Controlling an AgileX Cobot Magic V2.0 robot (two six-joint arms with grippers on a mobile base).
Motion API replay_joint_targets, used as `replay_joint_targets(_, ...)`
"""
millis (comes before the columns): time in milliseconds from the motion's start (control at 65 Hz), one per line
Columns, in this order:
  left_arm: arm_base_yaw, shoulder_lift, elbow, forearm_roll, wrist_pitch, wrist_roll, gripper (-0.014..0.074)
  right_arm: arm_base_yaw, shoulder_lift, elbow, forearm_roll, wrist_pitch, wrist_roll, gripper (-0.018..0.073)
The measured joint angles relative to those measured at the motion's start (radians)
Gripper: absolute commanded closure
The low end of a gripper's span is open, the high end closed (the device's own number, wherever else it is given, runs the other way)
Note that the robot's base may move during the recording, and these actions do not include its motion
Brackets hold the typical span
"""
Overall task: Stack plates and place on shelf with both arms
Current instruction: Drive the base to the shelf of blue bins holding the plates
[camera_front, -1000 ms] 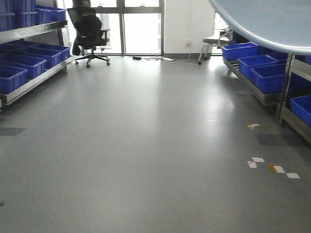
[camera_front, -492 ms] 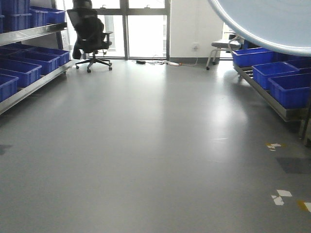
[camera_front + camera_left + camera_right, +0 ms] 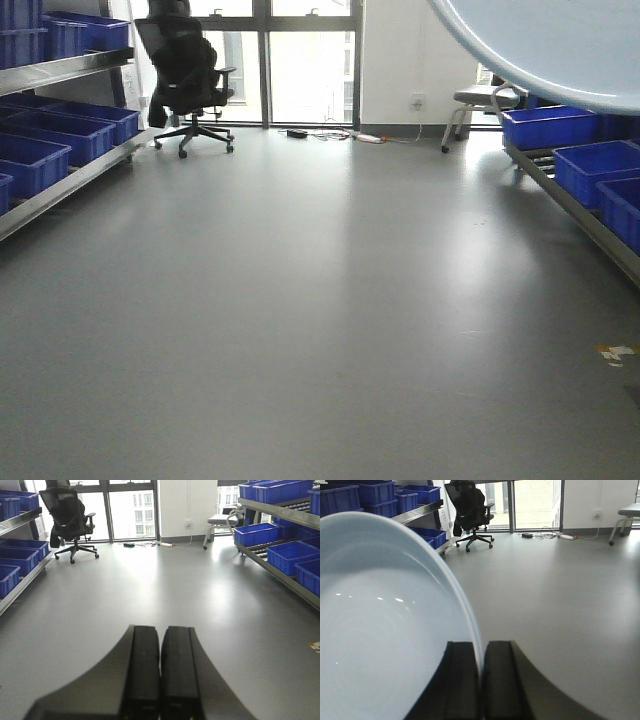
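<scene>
Broadly, the glossy grey floor ran open ahead of me to the windows. A stainless-steel shelf rack stood on the left and its twin, the right-hand shelf rack, stood opposite. Both carried blue plastic crates and lay well apart from my arms. No surface showed in any view. The large pale bluish-white round plate hung in the air, its rim clamped edge-on between the right fingers and its disc spreading left and upward from the grip. I could not tell whether a second plate lay under it. The left fingers were pressed together on nothing. I judged that the plate would have to go in rim-first, and that the right-hand rack was on the carrying arm's side.
</scene>
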Motion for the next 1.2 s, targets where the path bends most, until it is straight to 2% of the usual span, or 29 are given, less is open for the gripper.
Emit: replay_joint_targets(1200, 0.0, 0.0, 0.0, 0.0, 0.0, 0.0, 0.0514, 0.0, 0.0, 0.0, 0.0, 0.002, 0.0, 0.0511)
